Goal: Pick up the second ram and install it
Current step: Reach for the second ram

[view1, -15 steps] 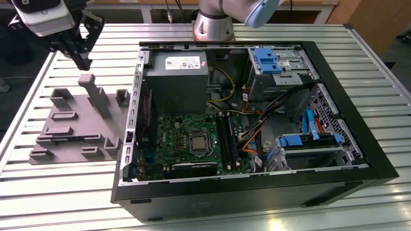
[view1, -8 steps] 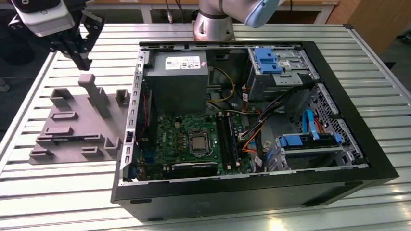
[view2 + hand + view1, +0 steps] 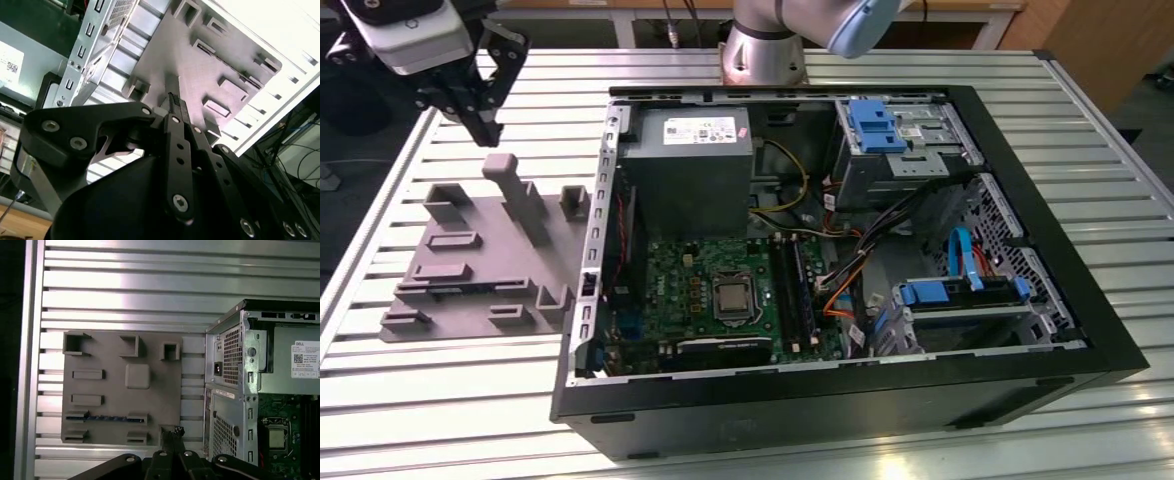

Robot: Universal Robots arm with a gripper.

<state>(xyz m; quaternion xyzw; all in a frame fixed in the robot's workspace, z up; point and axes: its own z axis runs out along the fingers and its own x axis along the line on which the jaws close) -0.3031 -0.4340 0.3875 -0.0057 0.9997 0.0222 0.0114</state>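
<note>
The second ram (image 3: 105,417) stands on edge in a slot of the grey holder plate (image 3: 115,355), showing as a thin dark blue strip. My gripper (image 3: 172,431) hangs above the plate, its black fingers (image 3: 175,107) pressed together with nothing between them. In the first wrist view its tips sit off the ram's end, over the plate edge nearest the computer case. In the exterior view the gripper (image 3: 486,128) is high over the far end of the holder plate (image 3: 480,255), at the exterior view's left. The long black memory sockets (image 3: 795,290) lie on the green board inside the case.
The open black computer case (image 3: 854,400) lies to the exterior view's right of the plate, its metal wall (image 3: 227,390) close beside it. Inside are a grey power supply (image 3: 687,160), cables and blue drive brackets (image 3: 961,292). Everything rests on a slatted metal table (image 3: 454,400).
</note>
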